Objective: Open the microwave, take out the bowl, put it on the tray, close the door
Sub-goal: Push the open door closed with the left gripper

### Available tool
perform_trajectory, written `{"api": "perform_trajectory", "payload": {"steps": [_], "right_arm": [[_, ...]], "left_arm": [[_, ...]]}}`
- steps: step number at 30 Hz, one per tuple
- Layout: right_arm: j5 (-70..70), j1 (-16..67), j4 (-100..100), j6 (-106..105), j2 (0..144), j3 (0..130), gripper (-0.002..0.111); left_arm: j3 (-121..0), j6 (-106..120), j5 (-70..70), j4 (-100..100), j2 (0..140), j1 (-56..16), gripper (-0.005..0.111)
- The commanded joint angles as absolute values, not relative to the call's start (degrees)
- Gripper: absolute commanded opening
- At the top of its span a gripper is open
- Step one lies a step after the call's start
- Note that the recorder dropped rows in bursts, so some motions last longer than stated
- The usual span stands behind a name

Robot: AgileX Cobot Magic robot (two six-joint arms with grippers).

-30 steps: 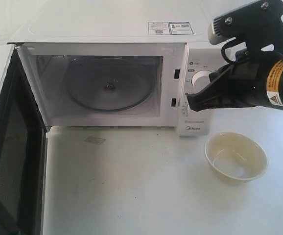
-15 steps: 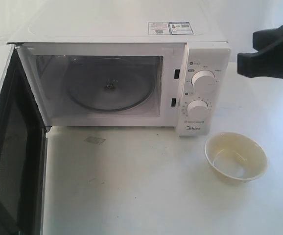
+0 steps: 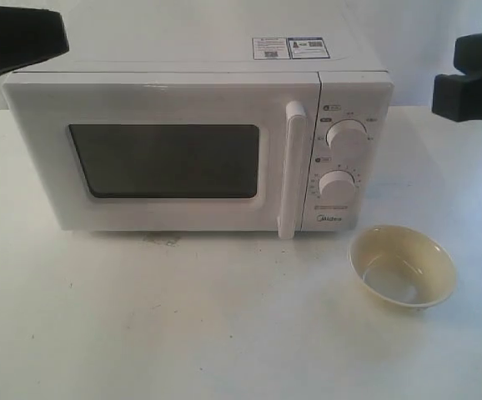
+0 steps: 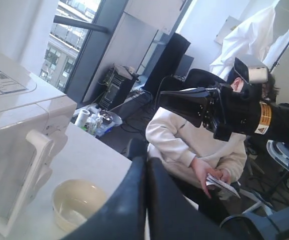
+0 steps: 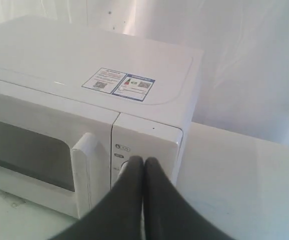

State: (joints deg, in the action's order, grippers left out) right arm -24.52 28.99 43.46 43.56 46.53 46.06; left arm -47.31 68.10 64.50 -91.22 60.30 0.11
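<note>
White tabletop (image 3: 224, 333) is carrying everything, with a pale wall running behind it. On its bare surface the bowl (image 3: 402, 267) is sitting upright and empty, in front of the right end of the microwave (image 3: 183, 92). It is lying just below the knobs (image 3: 343, 136) and is not touching the casing. The door (image 3: 166, 158) is sitting shut, flush with the front, and its handle (image 3: 293, 171) is standing upright beside the control panel. Stickers (image 3: 291, 47) are showing on the microwave's top.

The left claw (image 4: 145, 162) is hanging up by the microwave's top left corner, its fingers pressing together and gripping nothing. The right claw (image 5: 143, 165) is hovering off to the right, above the tabletop and beyond the knobs. It is likewise pinching tight and empty.

Past the right arm (image 4: 224, 110), a person (image 4: 184, 140) in a white hoodie is sitting with something pale in hand, and a window (image 4: 64, 45) is showing buildings outside.
</note>
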Motion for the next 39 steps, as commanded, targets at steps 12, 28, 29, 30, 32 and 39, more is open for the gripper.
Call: {"api": "perform_trajectory", "payload": {"steps": [12, 28, 29, 30, 32, 39], "right_arm": [[8.1, 28.6, 43.6, 32.7, 62.4, 42.4, 0.000], [1.9, 28.5, 43.4, 27.2, 89.0, 58.7, 0.000], [0.4, 28.5, 43.4, 27.2, 89.9, 59.8, 0.000], [-0.5, 28.5, 43.4, 27.1, 90.8, 60.7, 0.000], [-1.1, 28.5, 43.4, 27.0, 91.6, 61.8, 0.000], [-2.9, 28.5, 43.4, 27.0, 92.4, 63.9, 0.000]], "left_arm": [[-47.7, 69.0, 70.0, -89.6, 60.3, -0.2, 0.000], [-47.7, 69.3, 68.6, -85.2, 60.0, -0.2, 0.000], [-47.7, 69.3, 68.6, -85.2, 60.0, -0.2, 0.000], [-47.7, 69.3, 68.6, -85.2, 60.0, -0.2, 0.000], [-47.7, 69.3, 68.6, -84.8, 60.0, -0.2, 0.000], [-47.7, 69.3, 66.4, -81.8, 60.0, -0.2, 0.000]]}}
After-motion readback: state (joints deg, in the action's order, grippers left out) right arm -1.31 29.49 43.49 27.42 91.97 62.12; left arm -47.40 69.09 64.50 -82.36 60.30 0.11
